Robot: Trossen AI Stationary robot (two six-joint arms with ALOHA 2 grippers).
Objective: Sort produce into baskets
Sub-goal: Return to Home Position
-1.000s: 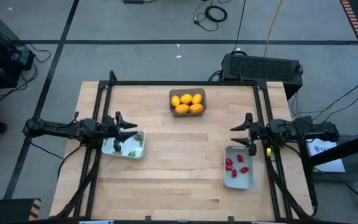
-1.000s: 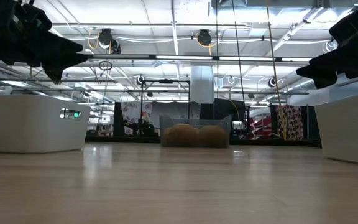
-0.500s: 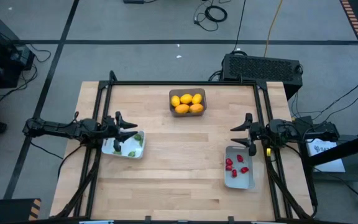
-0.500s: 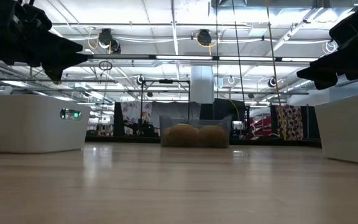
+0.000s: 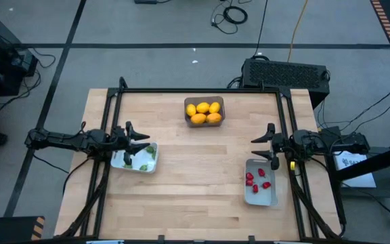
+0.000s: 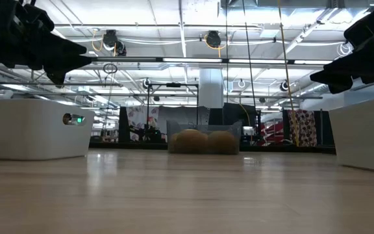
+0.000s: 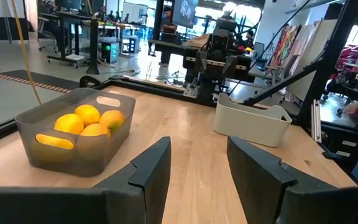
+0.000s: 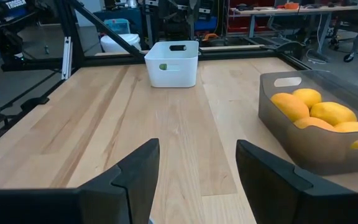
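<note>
A dark grey bin (image 5: 204, 111) at the table's far middle holds several yellow and orange fruits (image 5: 204, 112); it also shows in the left wrist view (image 7: 73, 134) and the right wrist view (image 8: 319, 130). A pale bin (image 5: 135, 157) at the left holds tiny green pieces (image 5: 145, 167). A pale bin (image 5: 260, 181) at the right holds small red pieces (image 5: 256, 180). My left gripper (image 5: 141, 139) hangs open and empty above the left bin's far edge. My right gripper (image 5: 261, 148) hangs open and empty just beyond the right bin's far end.
Bare wooden tabletop (image 5: 195, 169) lies between the three bins. A black frame (image 5: 202, 90) runs along the table's far and side edges. A black box (image 5: 284, 72) stands behind the far right corner.
</note>
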